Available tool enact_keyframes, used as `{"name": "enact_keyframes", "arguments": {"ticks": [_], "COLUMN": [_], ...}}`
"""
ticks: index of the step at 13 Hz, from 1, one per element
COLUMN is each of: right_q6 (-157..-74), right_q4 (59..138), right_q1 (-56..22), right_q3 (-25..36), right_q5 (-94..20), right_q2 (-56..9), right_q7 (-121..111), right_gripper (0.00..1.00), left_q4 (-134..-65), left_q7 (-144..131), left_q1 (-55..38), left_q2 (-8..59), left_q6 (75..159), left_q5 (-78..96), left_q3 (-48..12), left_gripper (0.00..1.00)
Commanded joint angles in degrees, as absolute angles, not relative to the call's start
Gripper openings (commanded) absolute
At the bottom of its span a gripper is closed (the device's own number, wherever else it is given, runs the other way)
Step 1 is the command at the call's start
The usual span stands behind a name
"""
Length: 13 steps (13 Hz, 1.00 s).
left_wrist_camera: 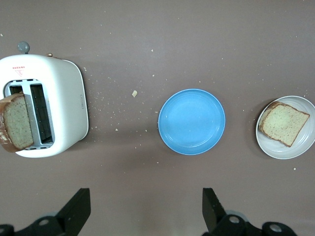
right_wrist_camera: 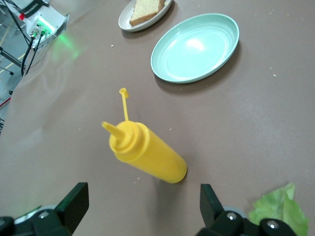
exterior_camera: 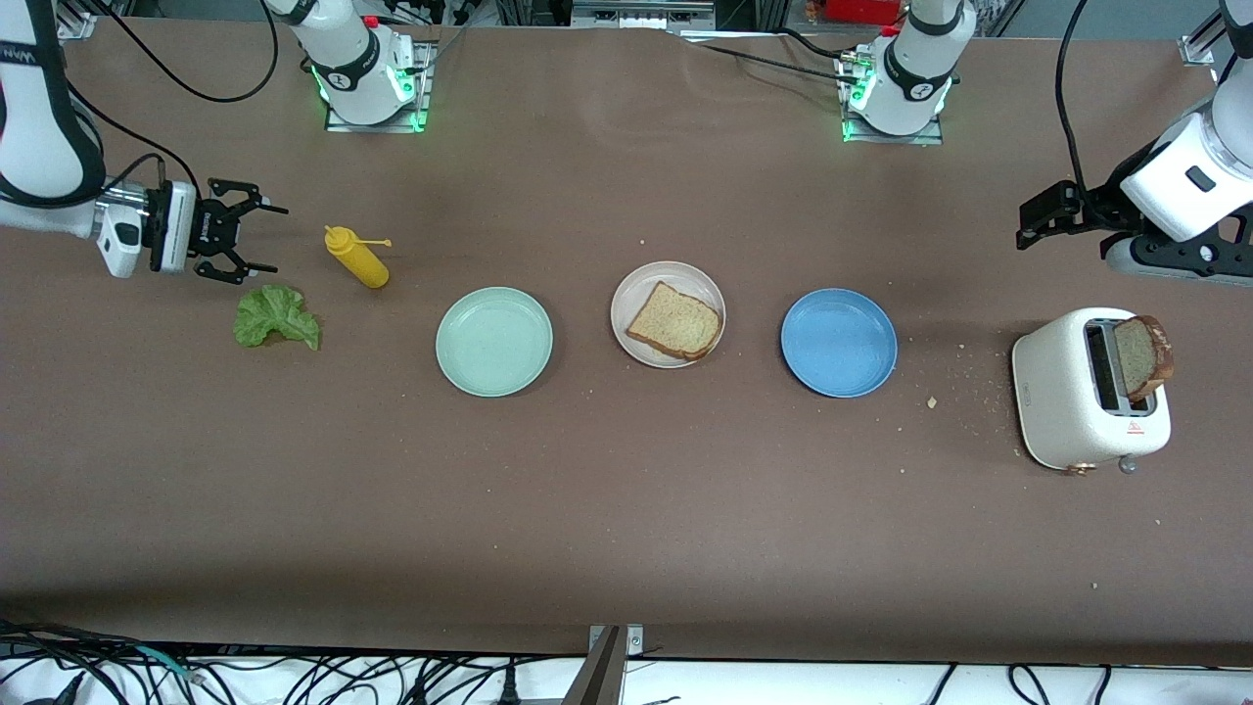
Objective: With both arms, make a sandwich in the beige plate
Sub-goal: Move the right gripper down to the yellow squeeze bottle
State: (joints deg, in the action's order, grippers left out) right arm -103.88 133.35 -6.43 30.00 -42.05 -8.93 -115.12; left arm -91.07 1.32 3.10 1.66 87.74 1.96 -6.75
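The beige plate [exterior_camera: 675, 273] sits mid-table between two other plates, with one brown bread slice [exterior_camera: 673, 321] lying flat on it. A second bread slice [exterior_camera: 1141, 354] stands in a slot of the white toaster [exterior_camera: 1067, 392] toward the left arm's end. The green lettuce leaf [exterior_camera: 276, 315] lies on the table toward the right arm's end. My right gripper [exterior_camera: 277, 239] hangs open and empty over the table beside the lettuce [right_wrist_camera: 280, 211]. My left gripper [exterior_camera: 1026, 230] hangs open and empty over the table near the toaster [left_wrist_camera: 59, 113].
A mint-green plate [exterior_camera: 493, 342] and a blue plate [exterior_camera: 839, 343] flank the beige one. A yellow squeeze bottle [exterior_camera: 357, 257] stands beside the lettuce, close to the right gripper [right_wrist_camera: 143, 191]. Crumbs are scattered between the blue plate [left_wrist_camera: 191, 121] and the toaster.
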Motion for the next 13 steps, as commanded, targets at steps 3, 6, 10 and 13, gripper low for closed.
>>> {"name": "enact_keyframes", "arguments": {"ticks": [3, 6, 10, 13], "right_q6": [-100.3, -96.6, -92.0, -91.7], "right_q4": [133.5, 133.6, 133.5, 133.4], "right_q1": [-4.0, -3.7, -3.6, -3.9], "right_q3": [30.2, 30.2, 30.2, 30.0], "right_q5": [-53.7, -55.9, -58.4, -60.8], "right_q2": [-19.2, -22.3, -25.5, -25.8], "right_q7": [-132.7, -137.0, -145.9, -147.4], "right_gripper": [1.0, 1.0, 1.0, 1.0], "left_q4": [-91.3, -91.3, -91.3, -91.3], "left_q7": [1.6, 1.6, 1.7, 1.7], "left_q1": [3.4, 3.5, 3.9, 4.0], "left_q2": [0.8, 0.8, 0.8, 0.8], "left_q6": [87.1, 87.2, 87.1, 87.2], "left_q5": [3.2, 3.2, 3.2, 3.2], "left_q3": [-6.7, -6.7, -6.6, -6.6], "left_gripper": [1.0, 1.0, 1.0, 1.0]}}
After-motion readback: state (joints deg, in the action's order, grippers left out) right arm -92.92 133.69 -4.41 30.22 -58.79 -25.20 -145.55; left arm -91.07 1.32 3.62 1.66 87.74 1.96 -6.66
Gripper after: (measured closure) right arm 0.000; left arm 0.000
